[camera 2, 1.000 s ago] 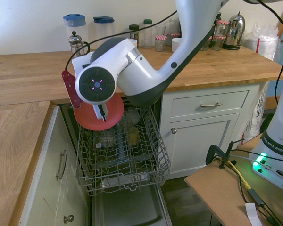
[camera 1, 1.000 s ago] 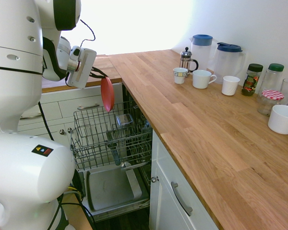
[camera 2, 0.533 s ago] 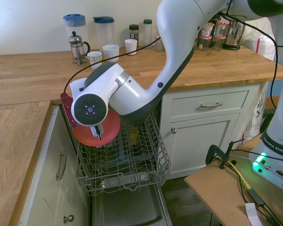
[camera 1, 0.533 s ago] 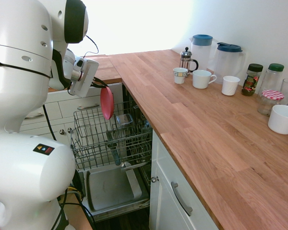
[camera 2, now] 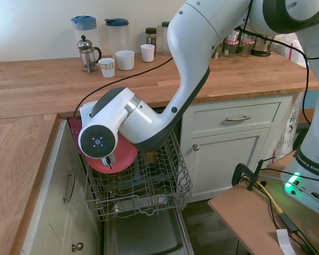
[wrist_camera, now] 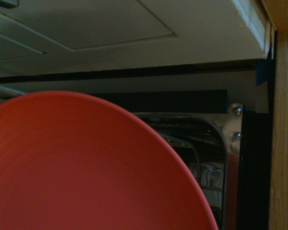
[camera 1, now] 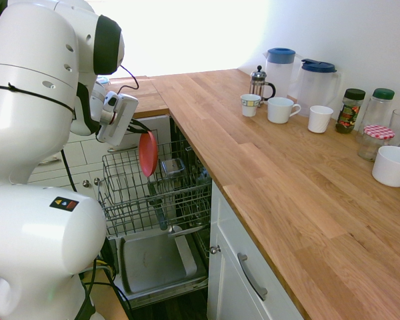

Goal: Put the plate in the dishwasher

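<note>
Gripper (camera 1: 137, 127) clamped on the rim of the red plate (camera 1: 147, 153), angled downward. Plate held on edge, hanging just below the fingers, its lower edge down among the wires of the pulled-out dishwasher (camera 1: 161, 200) rack; actual contact with the wires hard to judge, possibly just touching. Inner door (camera 1: 157, 263) lying open farther below. In the wrist view, plate (wrist_camera: 86, 167) filling the near field, dark dishwasher opening (wrist_camera: 201, 153) beyond it.
</note>
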